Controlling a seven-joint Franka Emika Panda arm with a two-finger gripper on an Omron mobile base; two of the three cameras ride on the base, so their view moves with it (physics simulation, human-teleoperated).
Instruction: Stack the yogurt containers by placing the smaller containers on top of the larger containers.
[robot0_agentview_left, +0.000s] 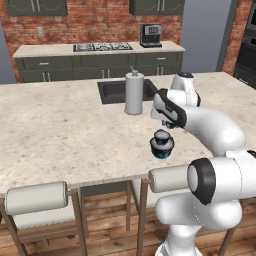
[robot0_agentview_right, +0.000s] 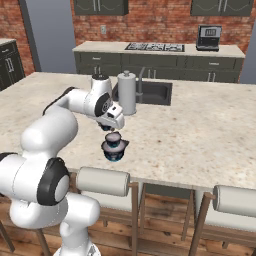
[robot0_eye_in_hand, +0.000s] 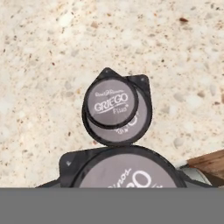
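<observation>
The mid-sized yogurt cup (robot0_eye_in_hand: 110, 103), with its pale GRIEGO lid, rests off-centre on the widest cup (robot0_eye_in_hand: 133, 124). The small cup is held in my gripper, above the counter. In the base views the blue-based wide cup (robot0_agentview_left: 161, 150) (robot0_agentview_right: 114, 152) stands at the bottom of the small stack (robot0_agentview_left: 161, 135) (robot0_agentview_right: 114, 138). My gripper (robot0_agentview_left: 164, 127) (robot0_agentview_right: 112, 129) hangs a little above the other two cups, holding one. A yogurt cup sits between its fingers, and their spread is hidden.
A tall grey cylinder with a knob (robot0_agentview_left: 133, 93) (robot0_agentview_right: 126, 93) stands by the dark sink (robot0_agentview_left: 116, 90). The counter's front edge (robot0_agentview_left: 125, 177) runs just in front of the cups, with padded stools (robot0_agentview_left: 36, 197) below it.
</observation>
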